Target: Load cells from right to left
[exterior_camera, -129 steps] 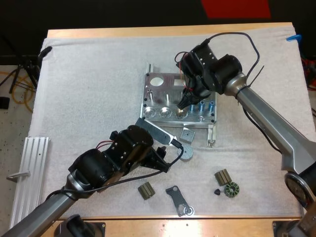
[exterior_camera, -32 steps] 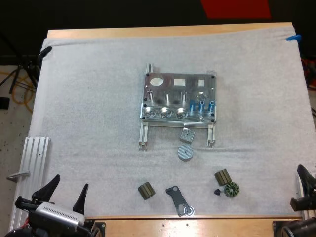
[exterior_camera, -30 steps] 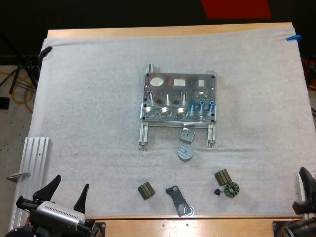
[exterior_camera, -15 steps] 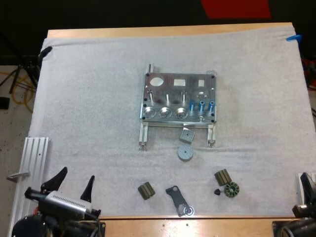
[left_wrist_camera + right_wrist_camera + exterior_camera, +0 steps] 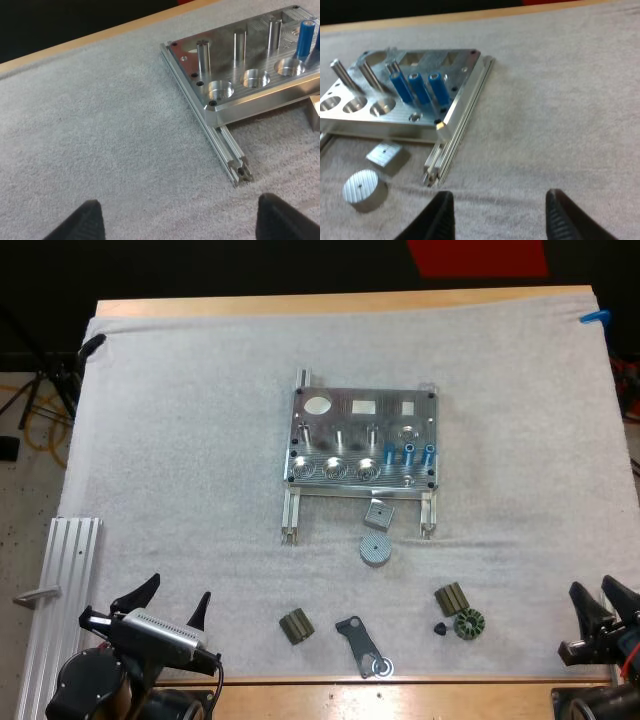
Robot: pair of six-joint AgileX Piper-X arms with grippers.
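The metal fixture (image 5: 362,437) lies mid-mat on two rails. Three blue cylinders (image 5: 408,452) stand upright in its right front part, also seen as blue cylinders (image 5: 417,86) in the right wrist view; one blue cylinder (image 5: 306,38) shows past the round holes. My left gripper (image 5: 165,600) sits open at the mat's near left edge, fingers (image 5: 87,222) apart over bare mat. My right gripper (image 5: 600,608) is open at the near right edge, with its fingers (image 5: 440,214) spread and nothing between them.
A grey square block (image 5: 378,512) and a grey disc (image 5: 375,549) lie just in front of the fixture. Two ribbed dark blocks (image 5: 295,625), a flat link (image 5: 360,645) and a toothed ring (image 5: 468,624) lie near the front edge. A ridged aluminium rail (image 5: 55,600) lies left.
Both arms have pulled back from the fixture to the near corners. In the last second the left gripper crept right and forward, and the right gripper rose back into sight.
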